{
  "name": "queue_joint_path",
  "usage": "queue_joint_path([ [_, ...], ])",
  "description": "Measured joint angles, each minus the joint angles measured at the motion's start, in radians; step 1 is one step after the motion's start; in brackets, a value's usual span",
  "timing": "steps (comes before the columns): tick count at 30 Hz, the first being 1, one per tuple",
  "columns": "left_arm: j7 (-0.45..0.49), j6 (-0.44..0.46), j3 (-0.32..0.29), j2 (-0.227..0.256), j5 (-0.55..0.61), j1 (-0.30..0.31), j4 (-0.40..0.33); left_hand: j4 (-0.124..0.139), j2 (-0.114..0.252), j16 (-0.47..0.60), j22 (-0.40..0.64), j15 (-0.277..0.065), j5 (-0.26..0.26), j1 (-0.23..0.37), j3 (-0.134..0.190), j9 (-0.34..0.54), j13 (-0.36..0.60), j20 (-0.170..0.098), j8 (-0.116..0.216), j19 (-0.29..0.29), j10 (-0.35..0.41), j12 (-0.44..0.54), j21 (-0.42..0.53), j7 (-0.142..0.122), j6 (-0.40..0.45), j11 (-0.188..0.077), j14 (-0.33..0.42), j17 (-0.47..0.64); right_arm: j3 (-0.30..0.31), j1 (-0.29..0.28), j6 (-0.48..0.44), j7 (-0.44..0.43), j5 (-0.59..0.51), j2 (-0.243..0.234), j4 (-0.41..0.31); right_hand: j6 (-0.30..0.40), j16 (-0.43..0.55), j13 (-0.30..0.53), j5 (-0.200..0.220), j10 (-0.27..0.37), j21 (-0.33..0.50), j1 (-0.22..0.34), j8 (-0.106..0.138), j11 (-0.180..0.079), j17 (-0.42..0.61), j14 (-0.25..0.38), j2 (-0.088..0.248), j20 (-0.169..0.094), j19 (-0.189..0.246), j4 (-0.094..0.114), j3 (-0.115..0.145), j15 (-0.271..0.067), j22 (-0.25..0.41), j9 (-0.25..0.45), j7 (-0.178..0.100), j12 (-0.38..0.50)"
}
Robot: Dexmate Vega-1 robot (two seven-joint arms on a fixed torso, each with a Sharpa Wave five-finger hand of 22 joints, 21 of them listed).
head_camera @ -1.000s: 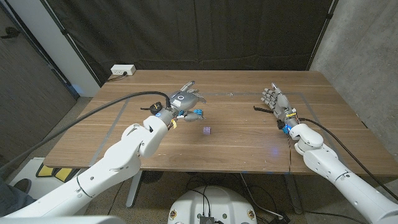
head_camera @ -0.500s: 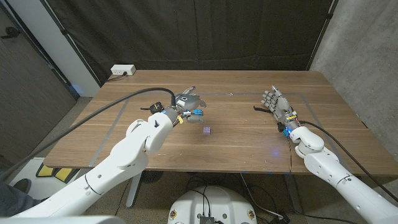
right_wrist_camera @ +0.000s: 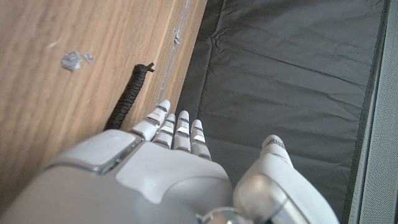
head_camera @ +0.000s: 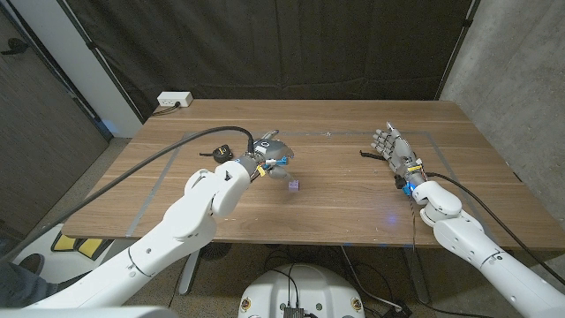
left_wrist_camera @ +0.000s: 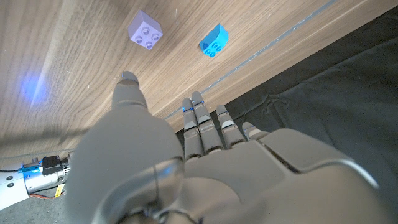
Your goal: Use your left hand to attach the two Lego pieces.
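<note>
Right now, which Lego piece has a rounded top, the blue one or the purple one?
The blue Lego piece has the curved top. The purple Lego piece is a plain square block with studs facing up.

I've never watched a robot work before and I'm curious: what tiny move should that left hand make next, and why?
Probably lower the left hand and close its fingers on the small blue Lego piece. The hand holds nothing, and the blue piece lies loose on the wooden table, apart from the lilac square Lego brick, so one must be picked up first.

Matt wooden table [head_camera: 353, 190]; smooth plastic purple Lego brick [left_wrist_camera: 145, 29] and blue Lego piece [left_wrist_camera: 213, 40]; grey plastic-looking left hand [left_wrist_camera: 186, 174]; dark cloth backdrop [head_camera: 291, 49].
</note>
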Motion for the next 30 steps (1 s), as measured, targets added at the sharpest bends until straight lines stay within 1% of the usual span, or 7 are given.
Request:
queue_joint_path([
  [3, -0.006, 0.004, 0.015, -0.016, 0.006, -0.006, 0.019, 0.0, -0.001, 0.0, 0.0, 0.0, 0.0, 0.009, 0.0, 0.0, 0.0, 0.0, 0.0, 0.0, 0.0, 0.0, 0.0, -0.008, -0.008, 0.0, 0.0, 0.0, 0.001, -0.003, -0.003, -0.004, 0.0, -0.003, -0.004, 0.0, 0.0, 0.0, 0.0, 0.0, 0.0, 0.0, 0.0, 0.0, 0.0, 0.0, 0.0, 0.004, -0.004, 0.0, 0.0, 0.0, 0.0, 0.0, 0.0, 0.0],
  [6, -0.01, 0.006, 0.022, -0.023, 0.009, -0.011, 0.029, 0.0, 0.002, 0.0, 0.0, 0.0, -0.008, 0.011, 0.0, 0.0, 0.0, 0.0, 0.0, 0.0, -0.01, 0.0, 0.0, -0.018, -0.003, -0.01, 0.0, 0.0, 0.001, -0.005, -0.006, -0.004, 0.0, -0.004, -0.005, 0.0, 0.0, 0.0, 0.0, 0.0, 0.0, 0.0, 0.0, 0.0, 0.0, 0.0, 0.0, 0.004, -0.004, 0.0, 0.0, 0.0, 0.0, 0.0, 0.0, 0.0],
  [9, -0.02, 0.008, 0.029, -0.031, 0.013, -0.019, 0.041, 0.0, 0.002, 0.0, 0.0, 0.0, -0.008, 0.011, 0.0, 0.0, 0.0, 0.0, 0.0, 0.0, -0.007, 0.0, 0.0, -0.024, -0.009, -0.014, 0.0, 0.0, 0.001, -0.006, -0.009, -0.004, 0.0, -0.005, -0.006, 0.0, 0.0, 0.0, 0.0, 0.0, 0.0, 0.0, 0.0, 0.0, 0.0, 0.0, 0.0, 0.004, -0.004, 0.0, 0.0, 0.0, 0.0, 0.0, 0.0, 0.0],
  [20, -0.052, -0.006, 0.061, -0.047, 0.027, -0.064, 0.088, 0.003, 0.002, 0.0, 0.0, 0.0, -0.015, 0.011, 0.003, 0.0, 0.0, 0.0, 0.0, 0.0, -0.006, 0.0, 0.0, -0.029, -0.003, -0.014, 0.0, 0.0, 0.001, -0.003, -0.011, -0.004, 0.001, -0.004, -0.002, 0.0, 0.0, 0.0, 0.0, 0.0, 0.0, 0.0, 0.0, 0.0, 0.0, 0.0, 0.0, 0.004, -0.004, 0.0, 0.0, 0.0, 0.0, 0.0, 0.0, 0.0],
  [22, -0.056, -0.011, 0.064, -0.047, 0.026, -0.068, 0.092, 0.003, 0.002, 0.0, 0.0, 0.0, -0.015, 0.011, 0.003, 0.0, 0.0, 0.0, 0.0, 0.0, -0.001, 0.0, 0.0, -0.029, -0.003, -0.019, 0.0, 0.0, 0.001, -0.002, -0.011, -0.004, 0.001, -0.003, -0.001, 0.0, 0.0, 0.0, 0.0, 0.0, 0.0, 0.0, 0.0, 0.0, 0.0, 0.0, 0.0, 0.004, -0.004, 0.0, 0.0, 0.0, 0.0, 0.0, 0.0, 0.0],
  [24, -0.062, -0.017, 0.069, -0.047, 0.022, -0.076, 0.099, 0.0, 0.01, 0.0, 0.0, 0.0, -0.015, 0.019, 0.006, 0.0, 0.0, 0.0, 0.0, 0.0, -0.001, 0.0, 0.0, -0.029, -0.003, -0.019, 0.0, 0.0, 0.001, -0.002, -0.009, -0.004, 0.001, -0.002, 0.001, 0.0, 0.0, 0.0, 0.0, 0.0, 0.0, 0.0, 0.0, 0.0, 0.0, 0.0, 0.0, 0.003, -0.004, 0.0, 0.0, 0.0, 0.0, 0.0, 0.0, 0.0],
  [30, -0.077, -0.026, 0.082, -0.05, 0.02, -0.09, 0.115, -0.002, 0.015, -0.001, 0.0, 0.0, -0.015, 0.024, 0.009, 0.0, 0.0, 0.0, 0.0, 0.0, -0.001, 0.0, 0.0, -0.034, 0.002, -0.019, 0.0, 0.0, 0.002, -0.002, -0.008, -0.004, 0.002, 0.0, 0.003, 0.0, 0.0, 0.0, 0.0, 0.0, 0.0, 0.0, 0.0, 0.0, 0.0, 0.0, 0.0, 0.003, -0.004, 0.0, 0.0, 0.0, 0.0, 0.0, 0.0, 0.0],
])
